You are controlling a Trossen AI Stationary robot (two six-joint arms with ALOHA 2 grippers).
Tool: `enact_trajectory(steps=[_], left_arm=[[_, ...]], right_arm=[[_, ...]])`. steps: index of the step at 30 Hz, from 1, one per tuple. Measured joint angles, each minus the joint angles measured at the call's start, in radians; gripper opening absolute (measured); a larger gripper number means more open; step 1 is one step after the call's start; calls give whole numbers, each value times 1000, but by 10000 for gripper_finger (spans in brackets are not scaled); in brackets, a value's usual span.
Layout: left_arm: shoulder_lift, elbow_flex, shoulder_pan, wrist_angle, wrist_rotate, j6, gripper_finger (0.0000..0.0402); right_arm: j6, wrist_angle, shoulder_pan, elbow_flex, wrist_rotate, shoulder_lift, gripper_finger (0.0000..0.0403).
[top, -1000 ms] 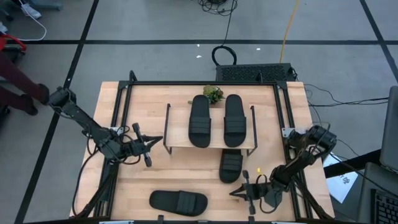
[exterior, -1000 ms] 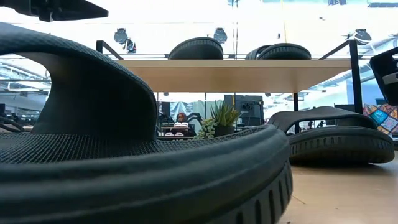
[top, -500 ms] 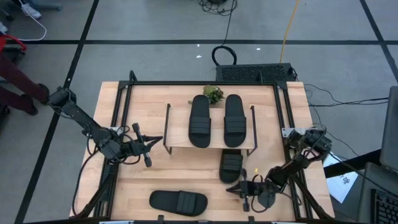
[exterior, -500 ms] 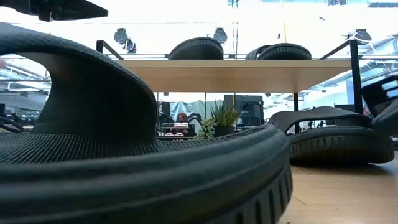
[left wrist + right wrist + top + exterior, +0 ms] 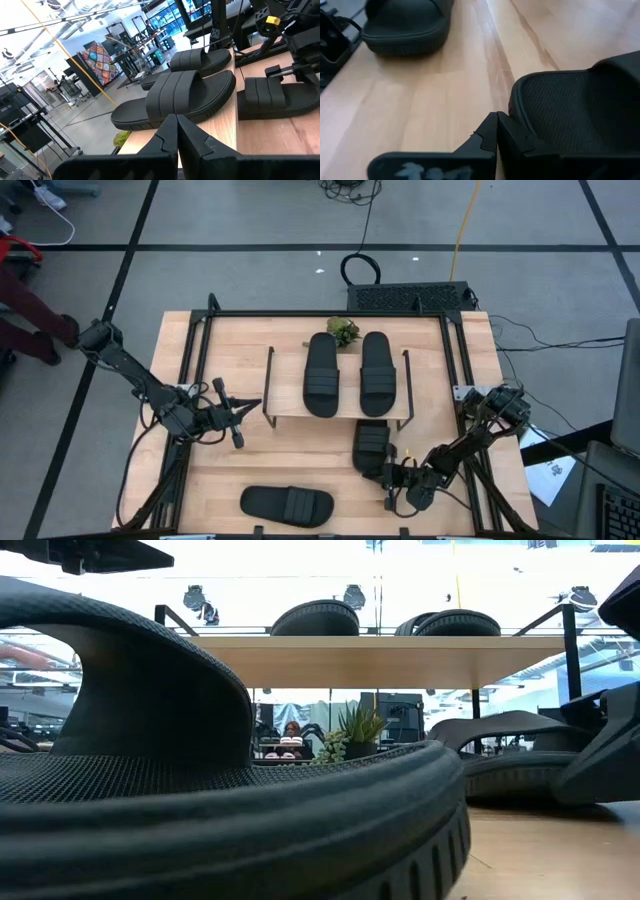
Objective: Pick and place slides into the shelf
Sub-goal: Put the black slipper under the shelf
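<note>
One sandal (image 5: 286, 503) lies flat at the table's (image 5: 240, 385) near edge. The right gripper (image 5: 390, 478), fingers together, touches the toe of a second sandal (image 5: 370, 444) partly under the shelf (image 5: 340, 416). Two sandals (image 5: 321, 374) sit on the shelf top; the left gripper (image 5: 248, 406), fingers together, waits beside the shelf.

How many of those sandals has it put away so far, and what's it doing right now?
Two slides already lie side by side on the shelf top. The right gripper, fingers shut, is at the third slide, which lies half under the shelf's front edge. The fourth slide lies on the table near the front, untouched. The left gripper waits beside the shelf.
</note>
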Motion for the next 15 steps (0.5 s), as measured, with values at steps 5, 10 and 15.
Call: enact_trajectory(steps=[5, 10, 15], left_arm=[[0, 0, 0, -1, 1, 0, 1], [0, 0, 0, -1, 3, -1, 1], [0, 0, 0, -2, 9, -3, 1]], right_arm=[[-9, -13, -6, 0, 33, -1, 0], [-7, -65, -8, -1, 106, -9, 0], [35, -153, -9, -1, 109, -40, 0]])
